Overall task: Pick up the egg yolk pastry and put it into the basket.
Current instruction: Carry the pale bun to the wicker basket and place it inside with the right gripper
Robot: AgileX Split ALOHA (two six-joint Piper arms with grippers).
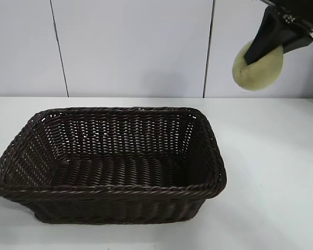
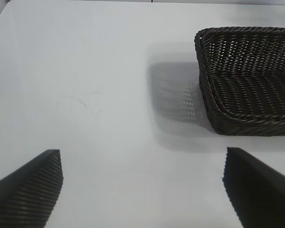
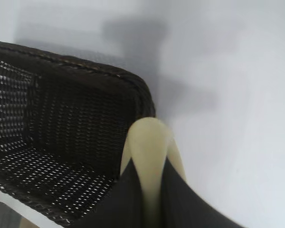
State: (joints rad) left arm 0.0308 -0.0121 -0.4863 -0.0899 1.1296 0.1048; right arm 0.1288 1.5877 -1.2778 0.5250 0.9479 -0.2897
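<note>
Right hand [image 1: 261, 54] clamped on egg yolk pastry [image 1: 261, 70], held high in the air above the desk [image 1: 271, 172], beyond the basket's [image 1: 109, 190] right end, pastry's plump, rounded body squeezed between the fingers, left hand [image 2: 142, 190] spread wide, holding nothing, over bare desk beside basket

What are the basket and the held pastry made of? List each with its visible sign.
Basket: dark brown woven wicker or a plastic imitation, slightly glossy; braided rim, open weave.
Egg yolk pastry: pale yellow, matte and smooth, possibly soft dough or foam; gripped by the right end effector.
</note>
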